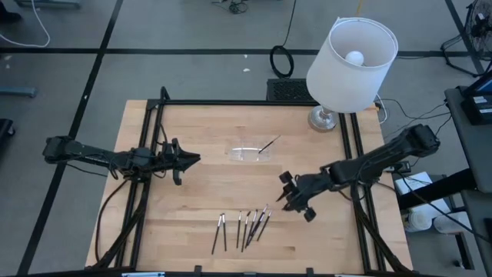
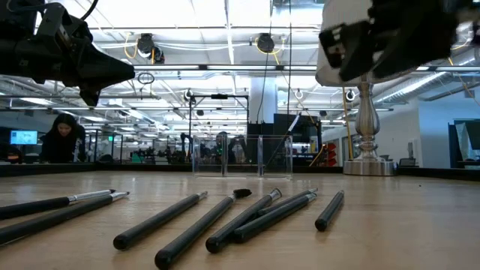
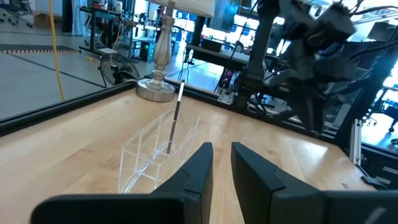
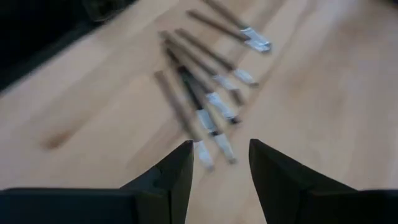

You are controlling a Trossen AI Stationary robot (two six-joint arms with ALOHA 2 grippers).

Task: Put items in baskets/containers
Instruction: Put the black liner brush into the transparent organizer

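You had one brush (image 1: 269, 144) leaning in the clear tray (image 1: 250, 153) at 12 o'clock; seven brushes (image 1: 244, 227) lay loose on the counter (image 1: 200, 192) at 6. Your right gripper (image 1: 294, 201), fingers apart and empty, hovered beside them; the left gripper (image 1: 184, 160), slightly parted, waited at 9.

Bare wood between clear tray (image 1: 250, 152) and brushes (image 1: 244, 226), lamp (image 1: 350, 65) at the table's back right corner

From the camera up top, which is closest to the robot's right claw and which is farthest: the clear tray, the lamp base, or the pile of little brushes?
From the right gripper:
1. Pile of brushes, just beside it toward the table's front edge.
2. Clear tray, mid-table, toward the back.
3. Lamp base, at the back edge, farthest.
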